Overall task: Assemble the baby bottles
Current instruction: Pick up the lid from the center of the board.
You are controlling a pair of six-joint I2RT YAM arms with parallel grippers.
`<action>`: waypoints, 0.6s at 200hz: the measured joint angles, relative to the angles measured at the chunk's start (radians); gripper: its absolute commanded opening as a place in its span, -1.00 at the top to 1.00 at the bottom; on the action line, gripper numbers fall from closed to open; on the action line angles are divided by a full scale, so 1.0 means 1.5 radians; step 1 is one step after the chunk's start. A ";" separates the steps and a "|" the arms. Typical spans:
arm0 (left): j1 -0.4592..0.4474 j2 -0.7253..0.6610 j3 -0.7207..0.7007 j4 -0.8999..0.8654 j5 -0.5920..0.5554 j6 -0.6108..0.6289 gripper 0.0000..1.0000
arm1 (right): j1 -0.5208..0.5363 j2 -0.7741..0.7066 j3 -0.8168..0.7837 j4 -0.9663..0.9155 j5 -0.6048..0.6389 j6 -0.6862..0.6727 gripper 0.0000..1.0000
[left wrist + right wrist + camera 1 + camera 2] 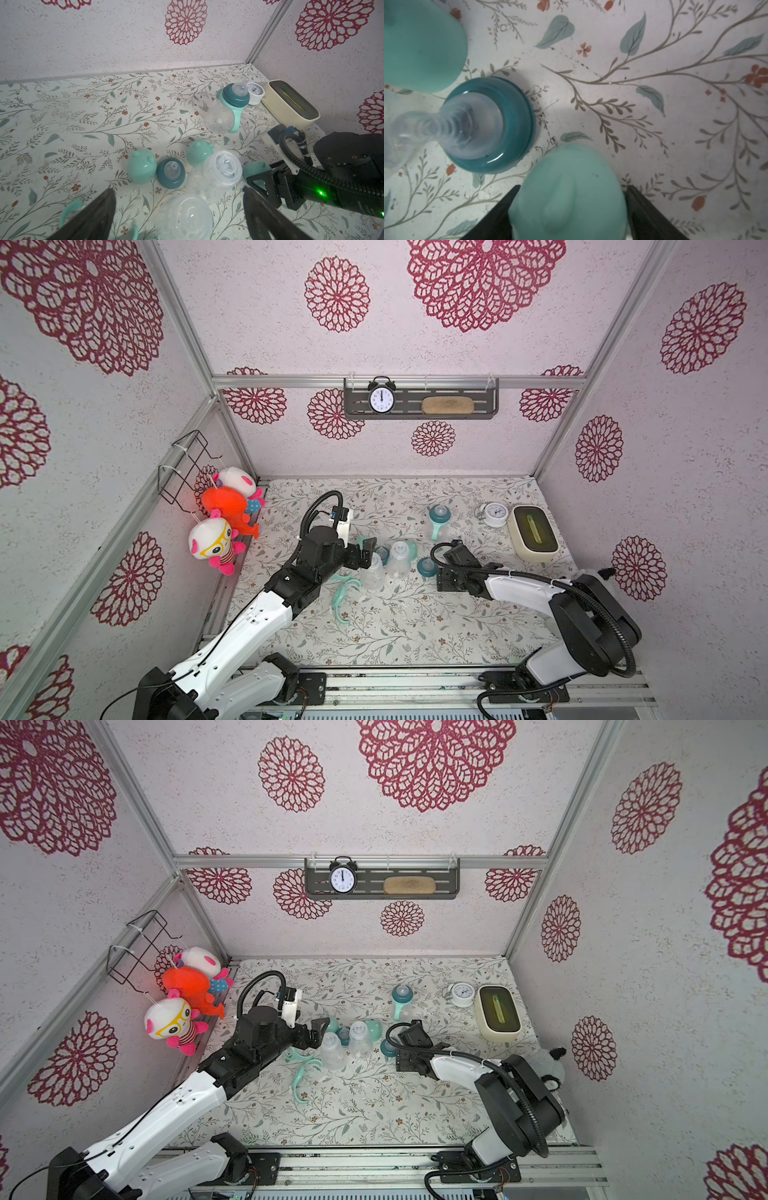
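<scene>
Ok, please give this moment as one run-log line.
left gripper: open, by a clear bottle | right gripper: jaws flank a cap, grip unclear | far bottle: collar and handles on, no cap

The bottle (220,172) is clear smooth plastic, the collar (519,124) glossy teal plastic, the cap (566,197) matt mint plastic, the worktop (675,52) a smooth matt print, the wall (104,31) rough-grained.

Both arms stretch inward toward each other, the left gripper (368,553) gaping wide, the right gripper (572,187) held low, jaws narrower.
</scene>
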 measured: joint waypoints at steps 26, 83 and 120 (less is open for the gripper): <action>0.000 0.000 0.000 -0.002 -0.001 0.000 -0.95 | 0.000 0.003 0.000 0.007 0.004 0.001 -0.47; 0.000 -0.003 0.000 -0.005 -0.003 0.000 -0.95 | 0.000 -0.002 0.000 0.001 0.010 0.005 -0.44; 0.000 -0.004 -0.002 -0.006 -0.005 0.000 -0.95 | 0.000 -0.026 0.027 -0.049 0.016 -0.005 -0.44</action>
